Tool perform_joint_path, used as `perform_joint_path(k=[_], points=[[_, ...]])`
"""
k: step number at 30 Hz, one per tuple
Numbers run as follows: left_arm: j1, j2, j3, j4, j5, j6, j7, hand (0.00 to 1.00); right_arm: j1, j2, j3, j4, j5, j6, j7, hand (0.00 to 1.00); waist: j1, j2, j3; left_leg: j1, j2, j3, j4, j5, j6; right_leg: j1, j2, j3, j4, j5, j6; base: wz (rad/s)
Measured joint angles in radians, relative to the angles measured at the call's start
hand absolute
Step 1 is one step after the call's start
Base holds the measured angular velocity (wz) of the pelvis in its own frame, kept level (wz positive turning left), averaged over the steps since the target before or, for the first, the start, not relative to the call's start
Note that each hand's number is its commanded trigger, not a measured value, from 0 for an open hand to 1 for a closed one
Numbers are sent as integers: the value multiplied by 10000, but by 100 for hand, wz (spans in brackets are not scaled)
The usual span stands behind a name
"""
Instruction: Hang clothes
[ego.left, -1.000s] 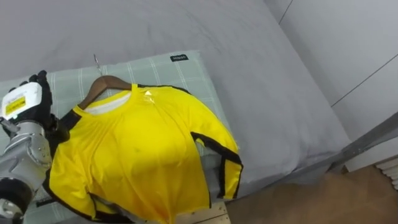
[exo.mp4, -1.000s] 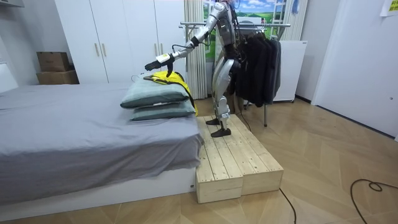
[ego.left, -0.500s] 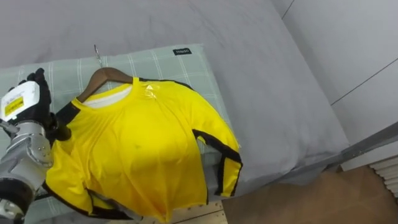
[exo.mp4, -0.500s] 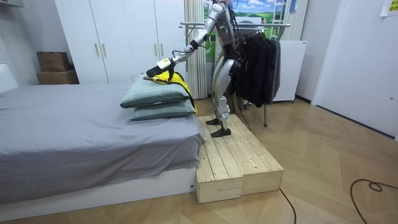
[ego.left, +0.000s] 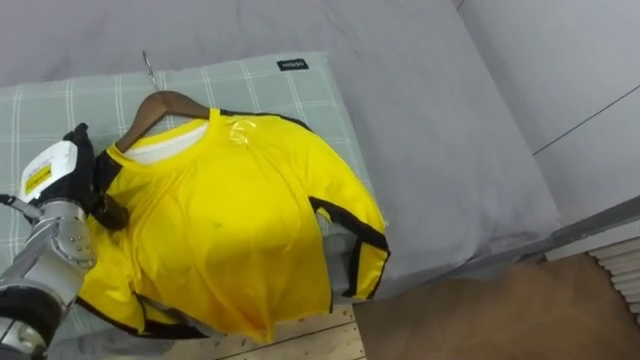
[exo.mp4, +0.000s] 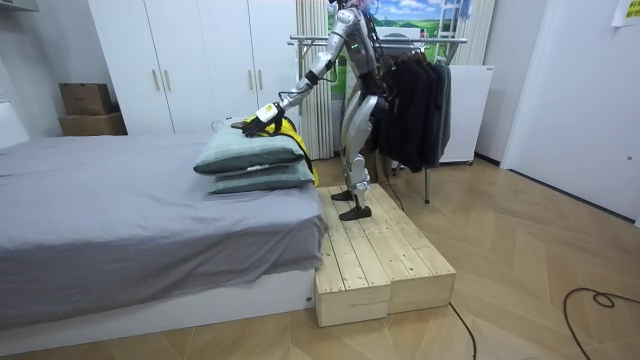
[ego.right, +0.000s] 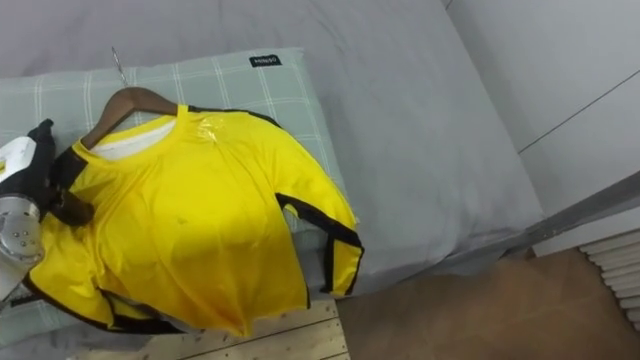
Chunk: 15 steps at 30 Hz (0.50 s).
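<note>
A yellow shirt with black trim hangs on a wooden hanger and lies flat on a green checked pillow on the bed. The hanger's metal hook points toward the far edge of the pillow. My left hand rests against the shirt's left shoulder, fingers fairly straight and pointing up along the hanger arm, thumb on the yellow cloth. In the room view I stand on a wooden platform beside the bed, left arm stretched out, with that hand down at the shirt.
The grey bed spreads to the right of the pillow and ends near a wall. Two stacked pillows lie at the bed's end. A clothes rack with dark garments stands behind me. The wooden platform lies underfoot.
My left arm has lowered, and the hand has moved down from just above the shirt's left shoulder. The eye view has shifted a little.
</note>
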Motion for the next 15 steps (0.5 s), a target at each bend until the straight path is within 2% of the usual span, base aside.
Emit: perform_joint_path(k=[7,13,15], points=[[-17,-21,12,-224,10,-1,1,0,6,-12,3,-151,403,-1,222,0,0,49,13,-363,-23,-77,114,46,61,-362,-65,-35,207,-21,15,4],[-33,-221,11,-250,62,-13,22,0,18,-20,3,-313,431,-23,400,0,-12,75,19,-505,-25,-130,280,46,74,-458,-93,-112,326,-68,30,1],[-43,-222,12,-256,100,-14,52,19,19,-21,0,-360,431,-30,404,0,-11,92,26,-570,-24,-149,339,46,74,-492,-82,-124,341,-67,30,0]])
